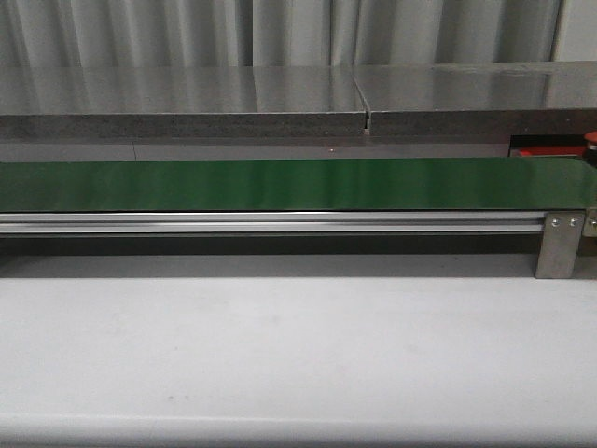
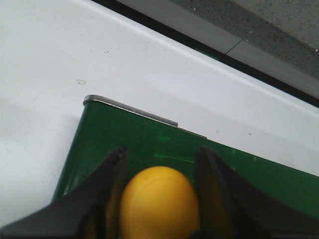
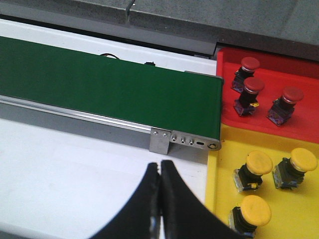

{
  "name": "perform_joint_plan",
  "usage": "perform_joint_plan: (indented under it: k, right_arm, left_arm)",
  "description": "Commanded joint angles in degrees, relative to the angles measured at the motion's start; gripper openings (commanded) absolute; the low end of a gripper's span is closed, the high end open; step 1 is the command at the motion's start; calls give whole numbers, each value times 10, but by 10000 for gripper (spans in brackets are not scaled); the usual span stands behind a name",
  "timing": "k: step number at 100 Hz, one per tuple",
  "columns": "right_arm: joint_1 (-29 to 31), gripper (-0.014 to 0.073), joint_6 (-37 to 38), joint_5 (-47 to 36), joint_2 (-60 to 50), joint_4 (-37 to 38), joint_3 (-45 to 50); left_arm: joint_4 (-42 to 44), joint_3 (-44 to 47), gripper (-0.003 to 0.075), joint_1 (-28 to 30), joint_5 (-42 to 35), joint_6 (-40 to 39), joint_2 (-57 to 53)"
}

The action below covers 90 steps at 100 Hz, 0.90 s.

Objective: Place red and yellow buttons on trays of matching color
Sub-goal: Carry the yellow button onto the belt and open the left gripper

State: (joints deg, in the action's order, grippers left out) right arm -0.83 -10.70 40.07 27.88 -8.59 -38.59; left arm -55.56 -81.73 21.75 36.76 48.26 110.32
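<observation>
Left wrist view, nearest: left gripper (image 2: 158, 199) clasping a yellow button (image 2: 158, 204) between its two dark fingers (image 2: 107, 194), hanging over the end of the green belt (image 2: 164, 149); beyond, the belt's metal end edge (image 2: 129, 109), then the white table (image 2: 60, 55).

Right wrist view, nearest: right gripper (image 3: 160, 196) holding nothing, fingers pressed together, hovering above the white table (image 3: 65, 189) just short of the belt frame (image 3: 184, 141). Beside it, past the belt's end, lying in the yellow tray (image 3: 219, 169): three yellow buttons (image 3: 254, 172). Farther on, sitting in the red tray (image 3: 229, 112): three red buttons (image 3: 249, 89).

Front view: belt (image 1: 280, 184) running bare across the middle, a sliver of red tray (image 1: 546, 150) showing at its far right end; neither gripper appearing here.
</observation>
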Motion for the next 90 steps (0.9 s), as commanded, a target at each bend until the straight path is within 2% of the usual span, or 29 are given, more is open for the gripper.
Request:
perform_joint_plan:
  k: [1, 11, 18, 25, 40, 47, 68, 90]
  right_arm:
    - [1, -67, 1, -37, 2, 3, -13]
    - [1, -67, 1, -37, 2, 3, -13]
    - [1, -67, 1, -37, 2, 3, -13]
    - [1, -67, 1, -37, 2, 3, -13]
    - [1, -67, 1, -37, 2, 3, -13]
    - [1, -67, 1, -37, 2, 3, -13]
    - [1, -67, 1, -37, 2, 3, -13]
    - [1, -67, 1, -37, 2, 3, -13]
  left_arm:
    - [-30, -14, 66, -5, -12, 4, -32]
    - [-30, -14, 81, -5, -12, 4, -32]
    - [-28, -14, 144, -5, -12, 4, -32]
    - [-28, -14, 265, -5, -8, 4, -32]
    - [-28, -14, 615, -5, 3, 4, -32]
    - [-28, -14, 702, -5, 8, 4, -33]
    - [-28, -37, 657, -5, 24, 4, -42]
    - [0, -94, 652, 9, 14, 4, -48]
